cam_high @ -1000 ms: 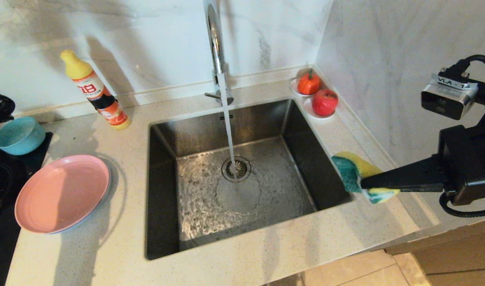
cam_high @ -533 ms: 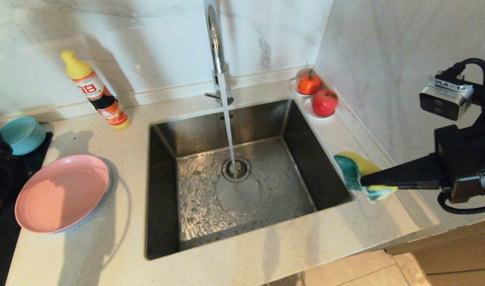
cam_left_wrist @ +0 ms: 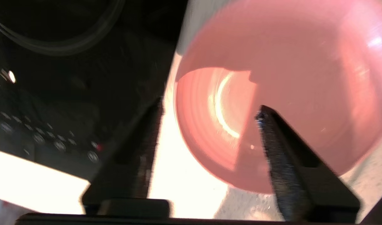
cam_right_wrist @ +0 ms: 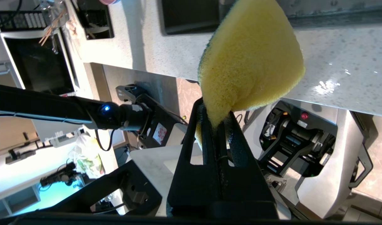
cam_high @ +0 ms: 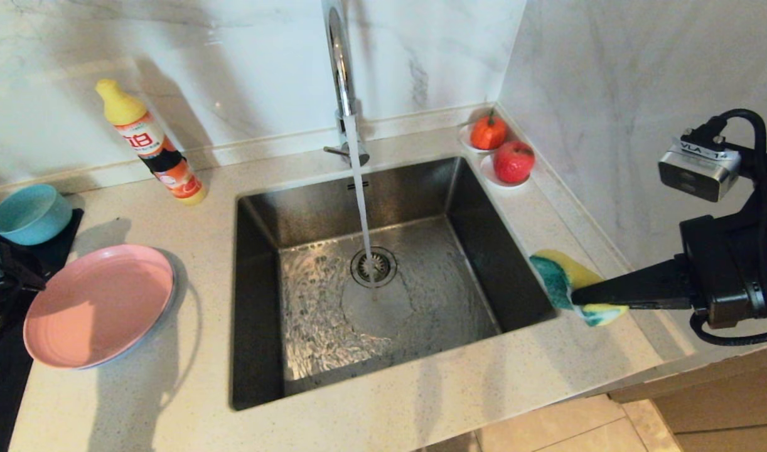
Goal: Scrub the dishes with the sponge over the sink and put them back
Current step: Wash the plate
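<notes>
We see our right gripper (cam_high: 578, 295) squeezed tight on the small yellow sponge with a green scrubbing side (cam_high: 562, 276). It holds the sponge well above the counter, right at the right edge of the big steel sink (cam_high: 258, 301). The sponge sits between the sink's rim and the marble side wall (cam_high: 609, 94), so there is little room on that side. Toward the sink there is lots of open room.

Water runs from the tall shiny tap (cam_high: 338, 69) down onto the round drain (cam_high: 373, 267).

Our left gripper (cam_left_wrist: 208, 112) hangs at the far left edge of the counter, with its two fingers spread apart and nothing between them. In the left wrist view one finger is over the near rim of the wide flat pink round plate (cam_high: 98, 304) and the other is over the pale counter beside it. We cannot tell if a finger touches the plate. A thin pale rim peeks out under the plate. The small blue-green round bowl (cam_high: 29, 213) rests behind the plate, by the black cooktop (cam_high: 7, 351).

A second ago the left gripper was up by the bowl. Now it has come down to the plate's left side and opened. The sponge has drifted a little lower and to the right.
</notes>
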